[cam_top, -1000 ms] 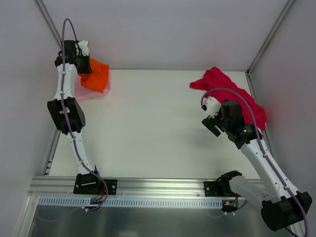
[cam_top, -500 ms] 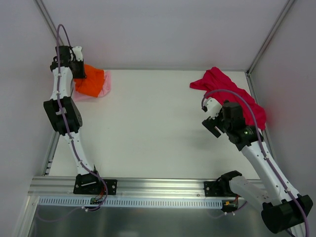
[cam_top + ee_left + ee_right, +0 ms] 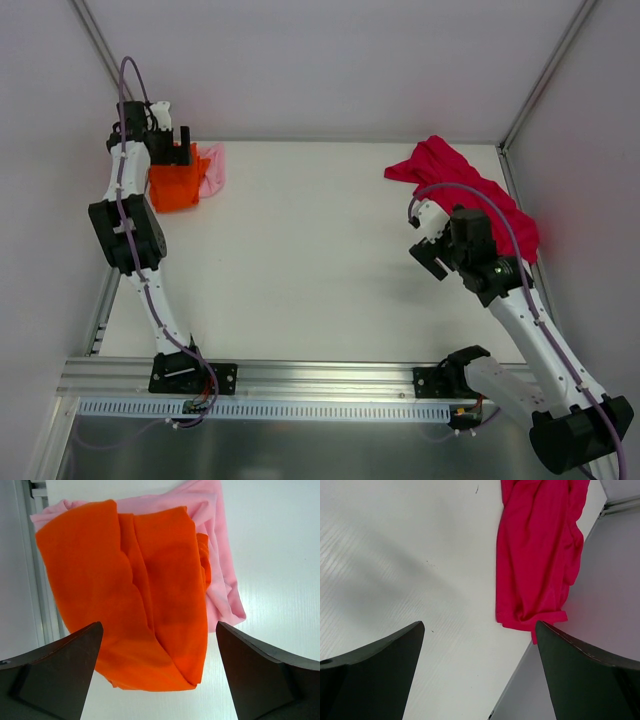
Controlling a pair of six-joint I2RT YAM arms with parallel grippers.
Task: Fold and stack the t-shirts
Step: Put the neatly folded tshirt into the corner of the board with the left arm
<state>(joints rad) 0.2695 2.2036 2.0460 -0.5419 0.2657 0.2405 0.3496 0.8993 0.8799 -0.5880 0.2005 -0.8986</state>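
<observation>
A folded orange t-shirt [image 3: 174, 189] lies on top of a light pink t-shirt [image 3: 212, 167] in the table's far left corner. In the left wrist view the orange t-shirt [image 3: 130, 590] covers most of the pink one [image 3: 220, 570], which sticks out at its right side. My left gripper [image 3: 186, 148] [image 3: 159, 625] hovers open just above them, with nothing between its fingers. A crumpled magenta t-shirt [image 3: 470, 185] [image 3: 535, 555] lies at the far right against the wall. My right gripper [image 3: 418, 240] [image 3: 479, 625] hangs open above bare table, just left of it.
Pale walls [image 3: 605, 595] close in the white table [image 3: 320, 250] on the left, back and right. A metal rail [image 3: 37, 580] runs along the left edge beside the stack. An aluminium frame [image 3: 300, 375] carrying both arm bases spans the near edge.
My left gripper carried the orange t-shirt leftward over the pink one, then opened and let it go. The right arm has barely moved.
</observation>
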